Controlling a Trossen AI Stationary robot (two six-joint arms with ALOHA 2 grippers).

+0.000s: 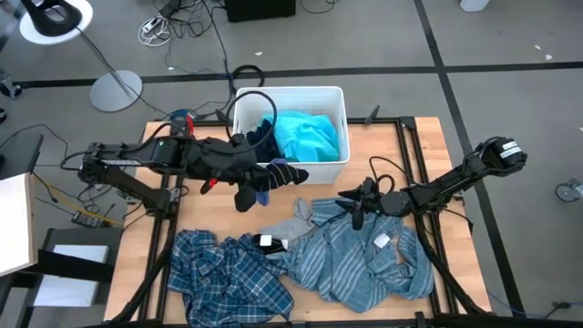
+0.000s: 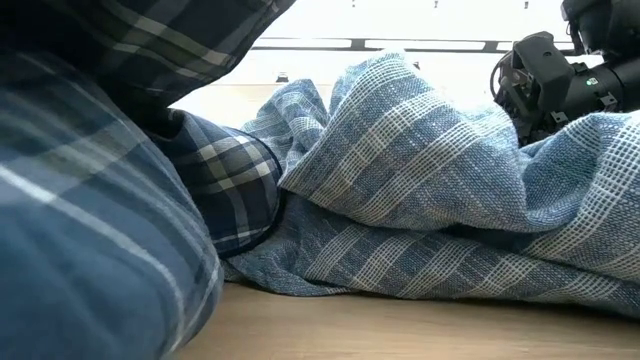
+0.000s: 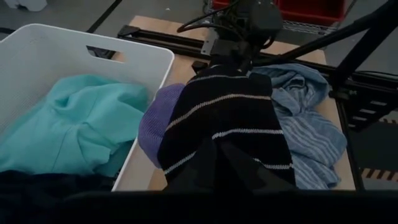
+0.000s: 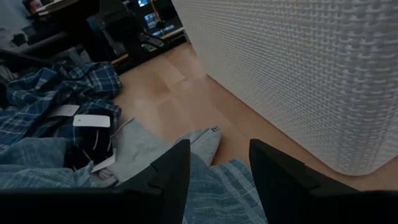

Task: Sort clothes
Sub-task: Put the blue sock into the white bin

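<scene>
- Left gripper [image 1: 248, 173] is up by the front edge of the white bin [image 1: 337, 96], fingers pinched on a black sock with thin white stripes [image 3: 227, 118]. From the wrist cam the sock drapes right over the fingers, hanging down past them, with a purple piece [image 3: 157, 121] just beside it against the bin wall.
- Turquoise tee [image 1: 305, 132] is already lying in the bin, with some dark pieces [image 1: 260, 137] next to it at the bin's left end.
- Right gripper [image 1: 357, 208] sits low over the grey-blue striped shirt [image 1: 351, 260], fingers [image 4: 171, 171] spread apart and holding nothing; the shirt cloth lies right under and between them, bin wall close by.
- Blue-white plaid shirt [image 1: 228, 269] is bunched on the table left of the striped one, touching it.
- A small black piece with white tags [image 4: 90, 146] lies between the two shirts.
</scene>
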